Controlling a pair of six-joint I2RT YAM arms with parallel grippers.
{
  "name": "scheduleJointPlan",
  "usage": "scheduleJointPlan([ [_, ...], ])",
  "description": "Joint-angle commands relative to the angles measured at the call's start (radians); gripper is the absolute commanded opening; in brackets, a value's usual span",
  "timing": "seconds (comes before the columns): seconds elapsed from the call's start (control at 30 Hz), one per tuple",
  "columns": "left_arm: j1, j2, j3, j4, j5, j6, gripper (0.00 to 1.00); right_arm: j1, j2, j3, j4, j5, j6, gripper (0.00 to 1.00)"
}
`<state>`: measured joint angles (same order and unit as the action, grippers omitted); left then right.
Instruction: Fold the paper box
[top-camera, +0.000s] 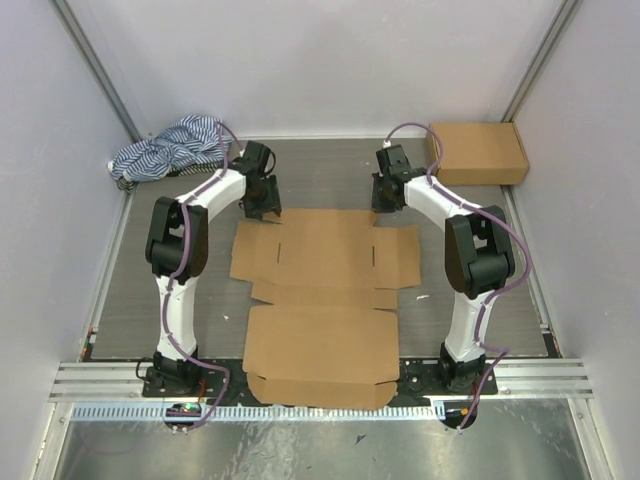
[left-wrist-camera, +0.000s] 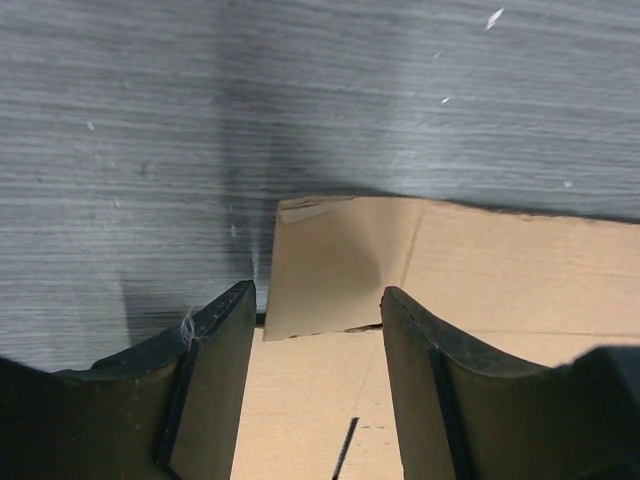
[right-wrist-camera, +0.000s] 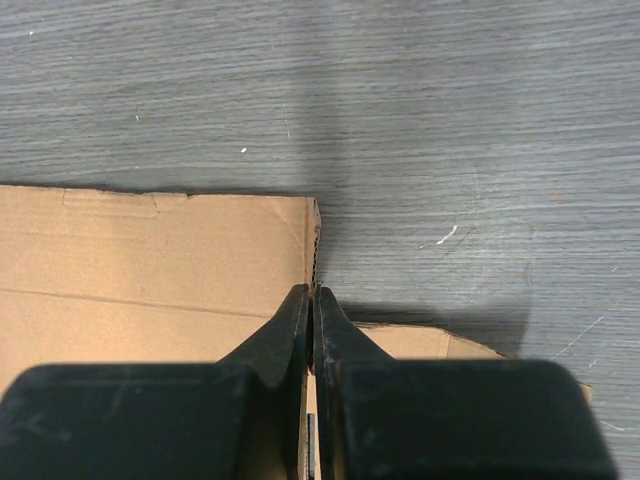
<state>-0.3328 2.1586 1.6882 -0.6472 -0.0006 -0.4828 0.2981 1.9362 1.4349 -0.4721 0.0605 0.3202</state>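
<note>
- The paper box (top-camera: 320, 340) is lying unfolded mid-worktop (top-camera: 130, 290), stretching from between the two arm bases out to the pincers, with its near edge overhanging the base rail.
- The left pincer (left-wrist-camera: 315, 292) is sitting at the box's far-left corner. Its jaws are spread apart and straddling a small corner flap (left-wrist-camera: 330, 265) that is tilting up off the sheet. Whether the fingers (left-wrist-camera: 215, 380) are touching the flap, I can't tell.
- The right pincer (right-wrist-camera: 312, 292) is at the far-right corner, jaws closed, pinching the cardboard edge that runs into the seam between them.
- A second cardboard box (top-camera: 478, 152) is sitting in the far-right corner of the worktop, near the right arm's elbow but apart from the sheet.
- A striped cloth (top-camera: 170, 150) is bunched in the far-left corner, just behind the left arm.
- Nothing is lying on the sheet itself; only the arms are reaching over its far side flaps.
</note>
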Motion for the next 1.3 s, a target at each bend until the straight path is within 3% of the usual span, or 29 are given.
scheduleJointPlan([
  [0.0, 0.003, -0.036, -0.048, 0.028, 0.02, 0.006, 0.59, 0.003, -0.023, 0.062, 0.001, 0.024, -0.005, 0.01],
  [0.63, -0.045, -0.097, -0.054, 0.125, 0.051, -0.004, 0.21, 0.003, 0.07, 0.183, -0.038, 0.021, -0.024, 0.01],
  [0.77, -0.058, -0.094, -0.03, 0.136, 0.062, -0.007, 0.21, 0.003, 0.098, 0.213, -0.045, 0.007, -0.021, 0.01],
  [0.87, -0.076, -0.078, 0.003, 0.125, 0.066, -0.003, 0.27, 0.006, 0.108, 0.226, -0.045, -0.012, -0.02, 0.02],
  [0.97, -0.091, -0.053, 0.033, 0.113, 0.062, 0.001, 0.31, 0.012, 0.115, 0.235, -0.045, -0.033, -0.025, 0.08],
  [1.13, -0.098, -0.023, 0.057, 0.104, 0.063, -0.002, 0.34, 0.034, 0.129, 0.248, -0.047, -0.069, -0.035, 0.36],
  [1.27, -0.101, -0.01, 0.059, 0.116, 0.065, -0.002, 0.35, 0.052, 0.15, 0.267, -0.051, -0.069, -0.04, 0.43],
])
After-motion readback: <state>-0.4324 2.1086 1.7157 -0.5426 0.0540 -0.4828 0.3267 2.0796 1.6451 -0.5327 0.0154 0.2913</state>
